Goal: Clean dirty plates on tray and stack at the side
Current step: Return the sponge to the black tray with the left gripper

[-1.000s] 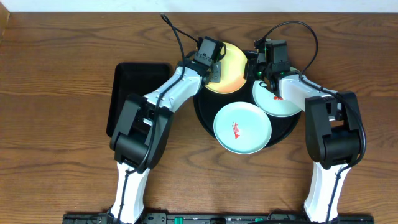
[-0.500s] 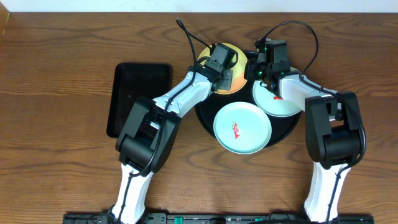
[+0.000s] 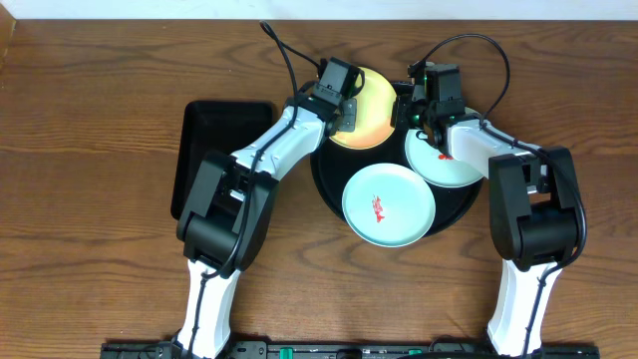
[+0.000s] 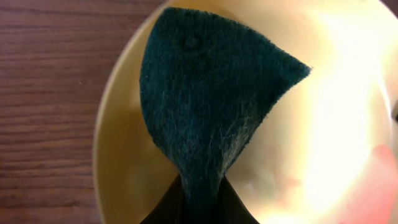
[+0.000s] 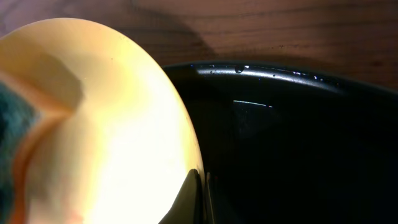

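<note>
Left gripper [image 4: 198,202]: we see its fingers pinching a green scouring pad [image 4: 205,99] against the yellow plate [image 4: 323,112].
Right gripper [image 5: 200,198]: we see its fingers pinching that plate's rim, above the tray [image 5: 298,155].

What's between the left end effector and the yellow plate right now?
A dark green scouring pad, pinched in the left end effector and spread against the plate; the left wrist view shows it.

Arms and picture edges hide much.
From overhead, the left gripper [image 3: 347,112] covers the left side of the yellow plate [image 3: 374,118], the right arm overlaps the far mint plate [image 3: 457,168], and the tray [image 3: 327,184] shows only in slivers. In the right wrist view, the green pad [image 5: 9,124] is a blur at the left edge.
</note>
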### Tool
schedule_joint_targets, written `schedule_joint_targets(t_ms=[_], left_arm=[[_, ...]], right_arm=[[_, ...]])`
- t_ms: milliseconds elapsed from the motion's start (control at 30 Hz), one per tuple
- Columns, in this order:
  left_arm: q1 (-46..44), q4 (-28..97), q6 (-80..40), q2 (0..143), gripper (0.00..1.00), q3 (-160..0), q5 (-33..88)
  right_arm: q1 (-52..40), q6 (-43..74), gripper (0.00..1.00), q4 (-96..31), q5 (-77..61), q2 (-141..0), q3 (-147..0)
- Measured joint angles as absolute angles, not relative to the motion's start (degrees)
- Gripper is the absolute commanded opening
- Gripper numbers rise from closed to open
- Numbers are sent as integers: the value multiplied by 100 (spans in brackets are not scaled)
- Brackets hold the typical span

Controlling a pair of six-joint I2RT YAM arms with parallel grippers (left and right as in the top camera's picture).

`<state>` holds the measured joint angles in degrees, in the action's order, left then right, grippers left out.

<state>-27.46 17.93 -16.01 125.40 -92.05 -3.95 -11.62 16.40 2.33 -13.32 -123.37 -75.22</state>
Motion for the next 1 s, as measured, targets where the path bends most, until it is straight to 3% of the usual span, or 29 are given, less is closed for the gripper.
schedule_joint_targets(t_ms=[300,500,667,1000], left_arm=[[-2799,2152,-1494,11113,7,-9209,-329],[-2674,3326,-1343,9714,7,-9487,-1229],[-1745,4884,-1466,9603,8,-9391,-1817],[-554,4453,-1612,9677,7,-7876,-1439]], right_arm=[[-1162,1643,1,233,-1330,-12339,-7522],[-1162,1656,1,231,-1334,-12337,-7524],[-1160,1656,1,215,-1365,-12337,-7526],[-1160,1651,1,-119,-1369,-12007,-7526]])
